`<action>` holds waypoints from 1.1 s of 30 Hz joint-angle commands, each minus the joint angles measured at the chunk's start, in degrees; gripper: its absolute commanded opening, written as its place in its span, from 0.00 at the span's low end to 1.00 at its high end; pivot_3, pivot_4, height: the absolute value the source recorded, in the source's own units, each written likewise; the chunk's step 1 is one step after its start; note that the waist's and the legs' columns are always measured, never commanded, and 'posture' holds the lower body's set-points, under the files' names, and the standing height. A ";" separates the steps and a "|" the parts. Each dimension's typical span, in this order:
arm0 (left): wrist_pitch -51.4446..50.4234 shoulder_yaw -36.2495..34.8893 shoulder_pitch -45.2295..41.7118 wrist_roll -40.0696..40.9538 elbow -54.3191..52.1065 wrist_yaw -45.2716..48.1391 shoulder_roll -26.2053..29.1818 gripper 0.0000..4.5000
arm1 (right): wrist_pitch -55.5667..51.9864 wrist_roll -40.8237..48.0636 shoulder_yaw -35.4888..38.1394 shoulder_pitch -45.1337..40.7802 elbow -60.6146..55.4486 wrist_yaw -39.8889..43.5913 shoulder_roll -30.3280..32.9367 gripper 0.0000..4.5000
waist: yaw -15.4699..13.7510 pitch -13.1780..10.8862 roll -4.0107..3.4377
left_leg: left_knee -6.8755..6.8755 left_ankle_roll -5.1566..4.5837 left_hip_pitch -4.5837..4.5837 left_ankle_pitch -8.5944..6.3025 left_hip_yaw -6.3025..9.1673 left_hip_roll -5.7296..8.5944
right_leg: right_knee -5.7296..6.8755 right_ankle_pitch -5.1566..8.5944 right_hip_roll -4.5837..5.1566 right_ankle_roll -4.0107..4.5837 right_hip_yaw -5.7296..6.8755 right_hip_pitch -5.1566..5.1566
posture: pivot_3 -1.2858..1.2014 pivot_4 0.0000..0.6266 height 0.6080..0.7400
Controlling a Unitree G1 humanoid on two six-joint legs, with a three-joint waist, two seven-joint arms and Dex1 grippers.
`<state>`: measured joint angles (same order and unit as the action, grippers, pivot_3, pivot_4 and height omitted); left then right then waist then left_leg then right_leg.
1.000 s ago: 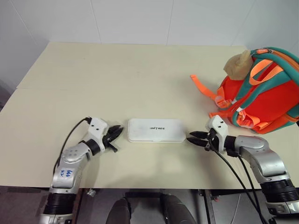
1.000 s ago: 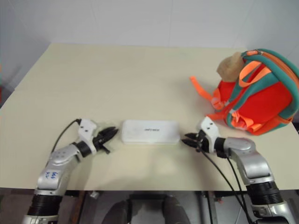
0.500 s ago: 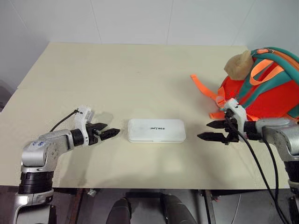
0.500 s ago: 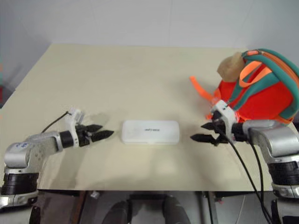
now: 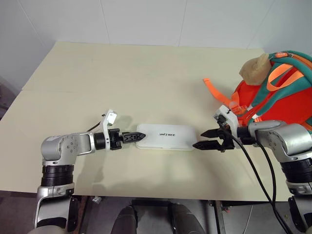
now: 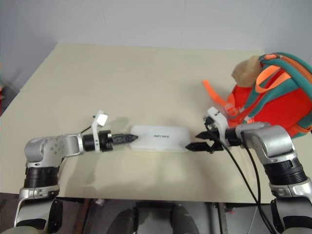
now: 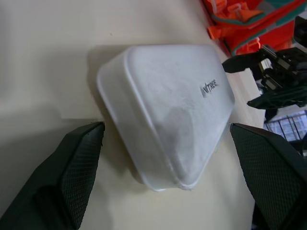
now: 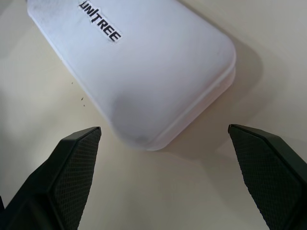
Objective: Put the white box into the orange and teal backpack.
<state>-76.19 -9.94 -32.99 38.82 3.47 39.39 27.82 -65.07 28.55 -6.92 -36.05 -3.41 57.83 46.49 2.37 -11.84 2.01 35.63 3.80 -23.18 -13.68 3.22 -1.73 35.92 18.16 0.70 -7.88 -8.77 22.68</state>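
Observation:
The white box (image 5: 167,137) lies flat on the table's front half, its dark lettering facing up. My left gripper (image 5: 135,137) is at the box's left end. In the left wrist view that end (image 7: 168,105) sits between the spread fingers (image 7: 76,163), with a gap on each side. My right gripper (image 5: 200,139) is open at the box's right end. There the rounded corner (image 8: 139,67) reaches just between the two fingertips without touching them. The orange and teal backpack (image 5: 282,100), with its tan bear head (image 5: 255,68), stands at the table's right edge behind the right arm.
A loose orange strap (image 5: 215,90) trails from the backpack across the table (image 5: 122,73) toward the middle. The table's front edge runs well in front of both wrists. The right arm's black cable (image 5: 258,170) hangs off that edge.
Both grippers have opened wide and closed in on the box's two ends. The left wrist has rolled and now points along the table at the box. The box has not moved.

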 commanded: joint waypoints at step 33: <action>2.22 18.93 -11.37 -3.08 24.56 23.12 1.13 0.99 | 2.40 3.46 1.92 5.07 -5.42 -1.10 0.68 1.00 | -0.58 0.06 -0.10 | -0.08 0.02 -0.01 -0.03 0.02 0.02 | -0.04 0.13 0.01 0.09 0.05 0.02 | 0.52 0.24 1.00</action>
<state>-72.37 6.21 -45.04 37.12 26.55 61.89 29.16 -63.75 31.98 -6.61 -30.94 -8.42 56.75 46.37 1.78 -11.78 1.91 35.55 3.82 -23.19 -13.70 3.24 -1.71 35.89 18.29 0.71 -7.79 -8.72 22.70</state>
